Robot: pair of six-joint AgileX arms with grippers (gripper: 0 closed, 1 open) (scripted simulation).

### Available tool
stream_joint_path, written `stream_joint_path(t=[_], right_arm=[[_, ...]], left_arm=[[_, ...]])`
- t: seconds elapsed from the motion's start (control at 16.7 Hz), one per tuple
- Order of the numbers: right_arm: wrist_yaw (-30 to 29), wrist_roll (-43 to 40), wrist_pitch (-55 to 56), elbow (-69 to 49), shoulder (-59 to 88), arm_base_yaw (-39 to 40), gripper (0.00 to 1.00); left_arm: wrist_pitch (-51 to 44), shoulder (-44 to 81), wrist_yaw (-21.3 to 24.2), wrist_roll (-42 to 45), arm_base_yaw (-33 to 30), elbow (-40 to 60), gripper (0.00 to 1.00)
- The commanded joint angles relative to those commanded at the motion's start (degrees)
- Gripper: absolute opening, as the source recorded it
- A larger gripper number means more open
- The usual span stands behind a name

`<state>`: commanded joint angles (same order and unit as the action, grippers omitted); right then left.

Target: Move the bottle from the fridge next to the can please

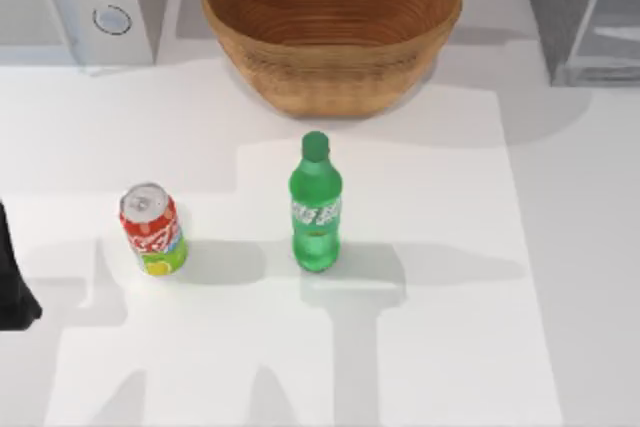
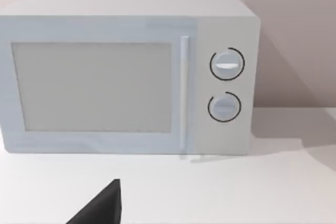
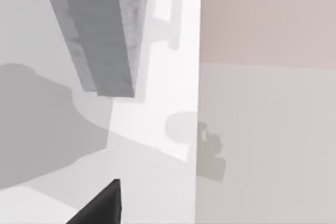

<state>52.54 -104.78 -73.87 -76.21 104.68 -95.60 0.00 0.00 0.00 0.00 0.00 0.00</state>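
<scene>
Slim plastic bottle [image 1: 316, 209]; cylindrical metal can [image 1: 153, 229].

A white microwave [image 2: 126, 74] stands on the white table [image 2: 236, 192] against the wall, two round knobs [image 2: 227, 64] beside its door handle [image 2: 184, 93].

left arm [image 1: 14, 287] parked at table's left edge

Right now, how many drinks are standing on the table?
2. The red can stands toward the table's left; the green bottle stands upright near the middle, in front of the wicker basket. More may be hidden inside the fridge.
</scene>
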Motion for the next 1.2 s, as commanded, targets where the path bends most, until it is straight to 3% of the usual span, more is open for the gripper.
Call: stream_joint_path(t=[0.72,0.96,1.2], right_arm=[[-7.72,58.58,47.33,1.31,0.61,34.95,1.00],[-9.00,67.12,55.68,1.58,0.44,41.67,1.00],[-9.11,67.82,56.37,1.60,0.41,42.28,1.00]], left_arm=[[0.00,0.00,0.00,0.00,0.00,0.00,1.00],[0.00,0.00,0.00,0.00,0.00,0.00,1.00],[0.00,0.00,0.00,0.00,0.00,0.00,1.00]])
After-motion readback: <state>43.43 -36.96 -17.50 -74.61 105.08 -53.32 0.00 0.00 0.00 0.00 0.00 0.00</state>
